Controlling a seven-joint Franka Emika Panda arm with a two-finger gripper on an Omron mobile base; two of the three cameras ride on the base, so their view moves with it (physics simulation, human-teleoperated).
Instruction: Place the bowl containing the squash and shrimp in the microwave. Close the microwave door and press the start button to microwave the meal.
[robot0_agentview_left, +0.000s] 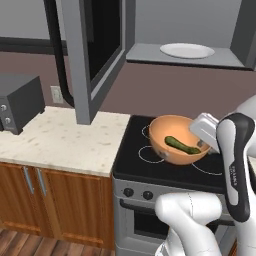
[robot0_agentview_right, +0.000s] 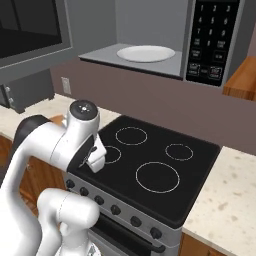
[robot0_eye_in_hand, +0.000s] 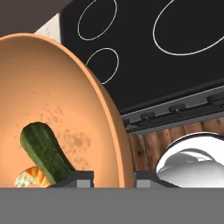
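The orange-tan bowl (robot0_agentview_left: 176, 140) hangs tilted above the stove's left burners, and my gripper (robot0_agentview_left: 201, 142) is shut on its right rim. In the hand view the bowl (robot0_eye_in_hand: 57, 100) fills the left side, with the rim pinched between the two dark fingertips (robot0_eye_in_hand: 83, 177) of my gripper (robot0_eye_in_hand: 114, 177). The dark green squash (robot0_eye_in_hand: 46, 153) lies inside it, and the orange-striped shrimp (robot0_eye_in_hand: 29, 178) sits beside it. The microwave (robot0_agentview_right: 210, 40) is up behind the stove. The microwave door (robot0_agentview_left: 95, 50) stands swung open to the left, and the white turntable plate (robot0_agentview_right: 146, 53) is bare.
The black stovetop (robot0_agentview_right: 155, 170) lies under the bowl, with oven knobs along its front. A dark toaster oven (robot0_agentview_left: 17, 102) stands on the speckled counter (robot0_agentview_left: 60, 140) at left. More counter (robot0_agentview_right: 230, 200) runs to the right of the stove.
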